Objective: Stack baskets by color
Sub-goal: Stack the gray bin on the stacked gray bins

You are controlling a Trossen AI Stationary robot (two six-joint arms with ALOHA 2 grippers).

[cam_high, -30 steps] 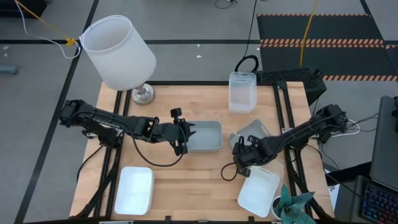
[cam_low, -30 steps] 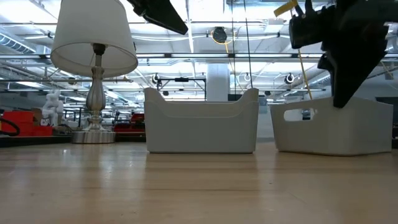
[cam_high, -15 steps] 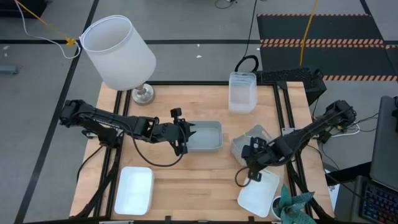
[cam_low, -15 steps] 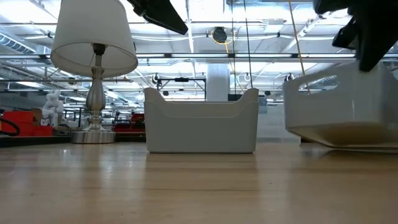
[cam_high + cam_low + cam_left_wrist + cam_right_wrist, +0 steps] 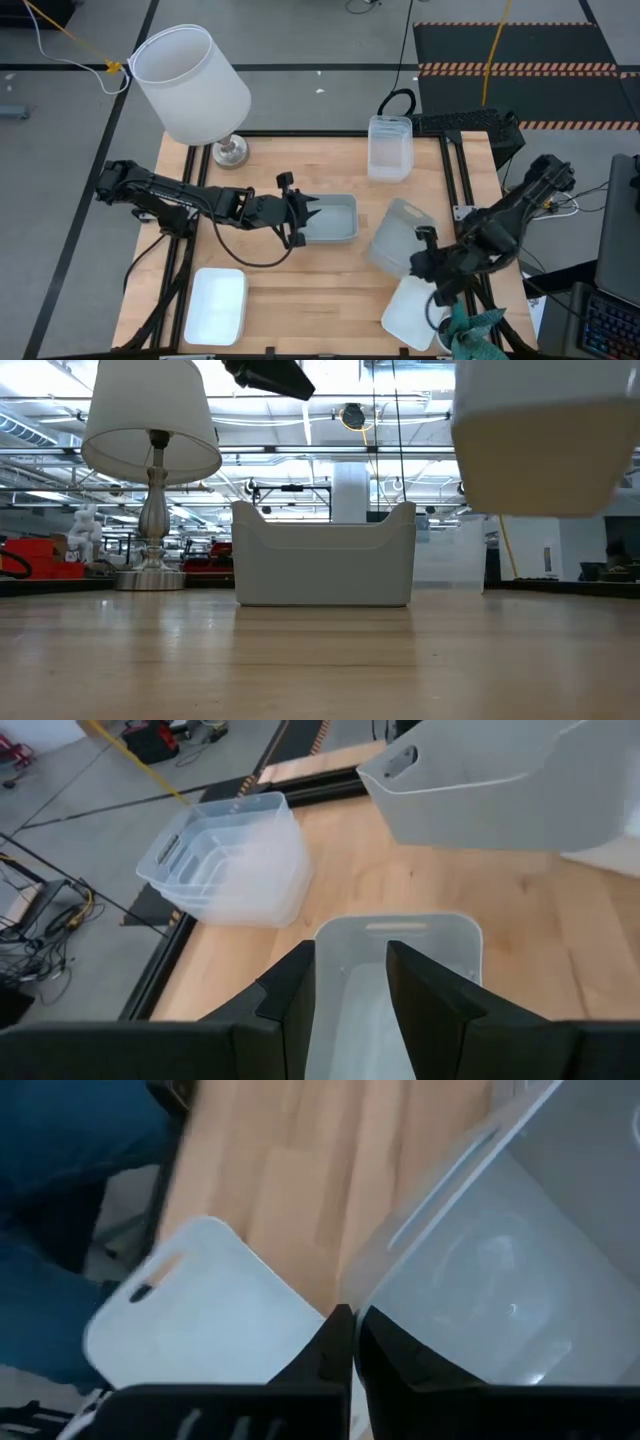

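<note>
Our right tool (image 5: 425,262), pinching the lifted grey basket's (image 5: 392,236) thin rim at lower right, finds it light, stiff; left tool (image 5: 303,214) half-open.

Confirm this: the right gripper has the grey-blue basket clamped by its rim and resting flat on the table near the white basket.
Not resting flat. The low view shows the grey-blue basket hanging clear above the table. The right gripper does have it clamped by its rim, near the white basket.
</note>
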